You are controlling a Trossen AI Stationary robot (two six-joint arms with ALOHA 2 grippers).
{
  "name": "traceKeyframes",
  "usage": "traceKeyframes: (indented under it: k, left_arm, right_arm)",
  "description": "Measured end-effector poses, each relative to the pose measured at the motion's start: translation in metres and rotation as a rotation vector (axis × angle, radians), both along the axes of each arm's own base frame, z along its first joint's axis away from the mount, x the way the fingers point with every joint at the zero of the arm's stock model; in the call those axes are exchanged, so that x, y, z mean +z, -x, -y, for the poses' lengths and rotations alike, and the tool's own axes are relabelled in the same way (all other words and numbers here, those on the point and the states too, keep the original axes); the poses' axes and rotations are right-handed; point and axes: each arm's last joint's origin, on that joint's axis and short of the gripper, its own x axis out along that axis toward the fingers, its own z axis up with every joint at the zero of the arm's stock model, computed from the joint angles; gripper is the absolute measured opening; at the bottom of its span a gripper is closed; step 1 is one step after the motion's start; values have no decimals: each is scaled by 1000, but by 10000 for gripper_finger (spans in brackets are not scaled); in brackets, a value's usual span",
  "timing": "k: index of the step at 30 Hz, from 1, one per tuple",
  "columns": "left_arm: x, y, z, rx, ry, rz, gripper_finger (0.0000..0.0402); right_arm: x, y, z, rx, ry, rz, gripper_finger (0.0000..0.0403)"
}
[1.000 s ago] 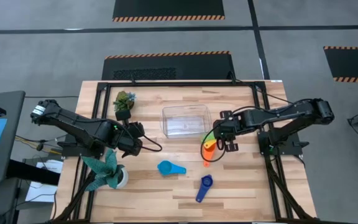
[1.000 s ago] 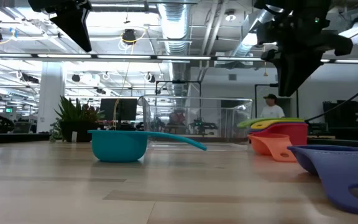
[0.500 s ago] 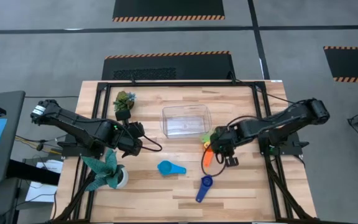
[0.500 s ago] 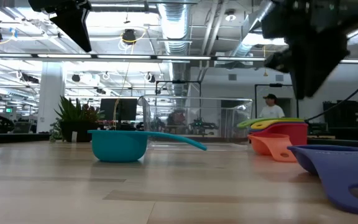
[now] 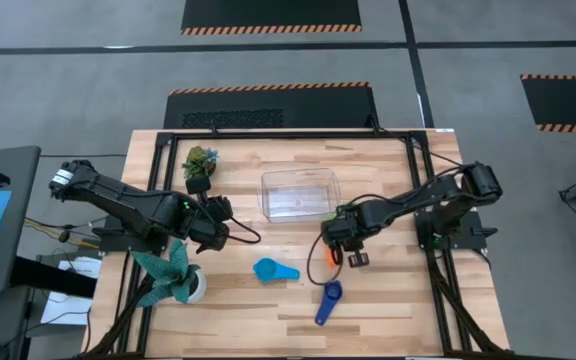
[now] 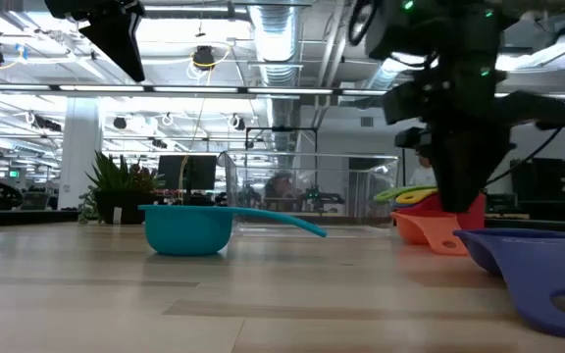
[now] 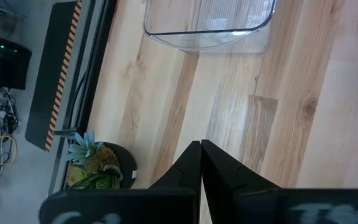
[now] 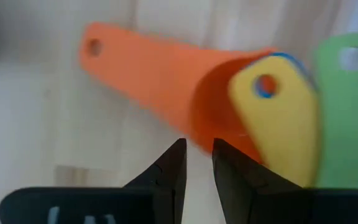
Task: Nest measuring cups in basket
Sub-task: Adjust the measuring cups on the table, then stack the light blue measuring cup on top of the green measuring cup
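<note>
Just ahead of the right gripper [image 8: 196, 163] lies the stack of measuring cups: the orange cup [image 8: 166, 71] with its long flat handle reaching away from the fingertips, the yellow handle [image 8: 278, 118] overlapping it, and the green handle [image 8: 350, 93] beside that. The two dark fingers stand slightly apart with a narrow gap between them; nothing sits in that gap, and the wrist view shows the tips poised over the orange cup's bowl rather than pinching it. From above, this gripper [image 5: 343, 240] hangs over the nested cups [image 5: 334, 240], just beside the near right corner of the clear basket [image 5: 299, 193], which holds no cup. In the level view the red cup [image 6: 469, 208] and orange cup [image 6: 430, 231] peek out from behind the dark gripper.

Farther from the right jaws, toward the table's front, the light blue cup [image 5: 272, 270] and the dark blue cup [image 5: 327, 302] rest on the wood, apart from each other.

The left gripper [image 7: 201, 149] waits at the table's left side with its fingers pressed together, empty, the basket [image 7: 210, 25] well beyond its tips and a small potted plant [image 7: 95, 165] off to one side.
</note>
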Motion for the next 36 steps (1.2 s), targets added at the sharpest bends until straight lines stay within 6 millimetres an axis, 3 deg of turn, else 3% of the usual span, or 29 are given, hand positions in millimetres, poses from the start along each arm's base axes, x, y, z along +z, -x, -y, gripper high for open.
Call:
traceKeyframes:
  k: [7,19,28,31,36]
  left_arm:
    - [0,0,0,-1,1,-1,0]
    - [0,0,0,-1,1,-1,0]
    - [1,-4,1,47,41,75,0]
    - [3,-14,6,24,124,166,0]
    - [3,-46,21,-159,257,298,0]
  right_arm:
    - [-2,-5,17,-61,0,17,102]
    - [22,-23,14,-64,26,116,102]
    - [56,-36,-30,71,-135,227,102]
    - [64,-36,-46,69,-161,249,102]
    - [67,-28,-68,-36,-196,215,102]
